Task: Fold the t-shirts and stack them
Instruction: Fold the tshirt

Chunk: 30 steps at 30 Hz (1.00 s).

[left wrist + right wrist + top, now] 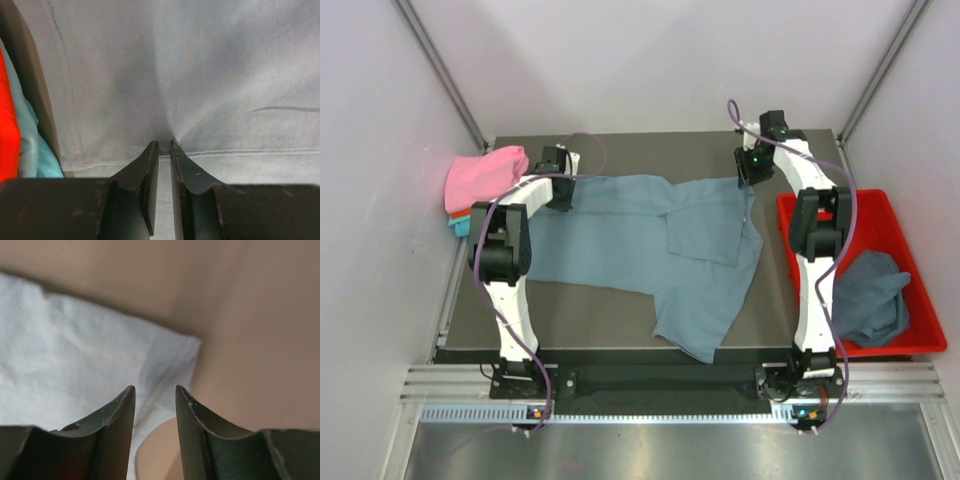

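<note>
A slate blue-grey t-shirt (pixel 620 235) lies spread on the dark table, with a flap folded over near its middle and a part hanging toward the front edge. My left gripper (pixel 562 198) is at the shirt's far left corner. In the left wrist view it (pixel 164 144) is slightly open over the shirt's hem (pixel 210 75), and the cloth puckers at the tips. My right gripper (pixel 748 182) is at the shirt's far right corner. In the right wrist view it (pixel 155 388) is open, and the shirt's edge (pixel 75 355) lies between and under the fingers.
A folded pink shirt (pixel 485 172) lies on orange and teal ones at the far left edge; the orange (pixel 7 115) and teal (pixel 35 155) cloth show beside my left gripper. A red tray (pixel 880 200) at the right holds a crumpled blue-grey shirt (pixel 870 295).
</note>
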Available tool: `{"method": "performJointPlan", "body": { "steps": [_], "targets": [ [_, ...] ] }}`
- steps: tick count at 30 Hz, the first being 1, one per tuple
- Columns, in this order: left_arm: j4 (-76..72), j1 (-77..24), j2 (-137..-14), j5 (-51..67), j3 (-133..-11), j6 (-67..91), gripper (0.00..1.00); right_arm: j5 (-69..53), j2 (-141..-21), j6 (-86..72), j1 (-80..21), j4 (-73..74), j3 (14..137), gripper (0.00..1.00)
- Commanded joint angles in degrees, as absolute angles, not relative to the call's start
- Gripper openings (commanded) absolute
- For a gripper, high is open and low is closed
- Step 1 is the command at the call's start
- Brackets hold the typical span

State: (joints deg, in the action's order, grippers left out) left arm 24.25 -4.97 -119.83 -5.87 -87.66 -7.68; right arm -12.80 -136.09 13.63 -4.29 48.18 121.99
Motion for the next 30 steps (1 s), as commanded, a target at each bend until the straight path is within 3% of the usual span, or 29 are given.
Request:
{"method": "performJointPlan", "body": {
  "steps": [1,12,14,15,18,30],
  "targets": [
    [25.22,-5.01,-116.54,-6.24,-86.66,-8.26,0.2,-11.16,-137.46,13.1,-2.9,44.65,126.3,0.38],
    [25.58,-5.01,-117.24,-6.86,-86.48,-8.88,0.2,-13.52,-143.35,12.31,-2.9,44.82,130.6,0.42],
    [25.66,-5.01,-117.42,-6.94,-86.66,-8.88,0.2,-14.76,-143.52,11.95,-2.99,45.0,130.69,0.36],
    [25.75,-5.01,-117.6,-6.86,-86.75,-8.79,0.2,-14.85,-143.61,12.04,-2.99,45.09,130.69,0.23],
    [25.75,-5.27,-117.42,-7.03,-86.75,-8.79,0.2,-12.85,-143.88,12.04,-2.99,44.48,130.69,0.0],
    [25.58,-5.45,-116.1,-8.35,-85.52,-8.79,0.2,1.49,-148.18,10.9,-0.88,37.53,141.84,0.0]
  ]
}}
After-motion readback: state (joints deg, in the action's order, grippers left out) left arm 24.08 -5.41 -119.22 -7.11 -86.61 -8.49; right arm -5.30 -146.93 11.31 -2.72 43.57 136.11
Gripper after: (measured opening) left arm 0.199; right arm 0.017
